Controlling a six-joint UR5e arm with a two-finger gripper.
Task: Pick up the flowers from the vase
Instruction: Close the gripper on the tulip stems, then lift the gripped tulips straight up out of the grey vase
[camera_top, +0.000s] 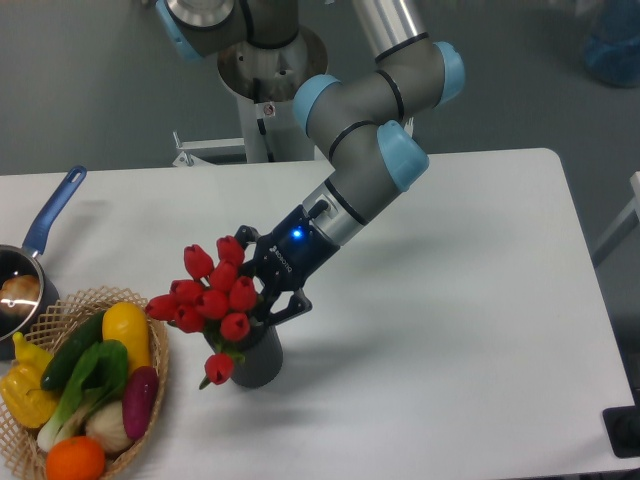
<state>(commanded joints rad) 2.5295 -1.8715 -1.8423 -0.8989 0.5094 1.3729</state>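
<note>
Apparently clenched on the flowers (212, 300), the gripper (262, 292) is seen with its dark fingers (287, 305) wrapped round the bunch just behind the red buds, right above the mouth of the vase (255, 362); the stems are mostly hidden, so it cannot be told whether their ends are in the vase, and one bud is hung low over the vase's left side. Further out, the vase is stood on the white table (470, 330), with a wicker basket (158, 360) of vegetables (85, 385) just to its left and a blue-handled saucepan (30, 262) at the far left edge.
</note>
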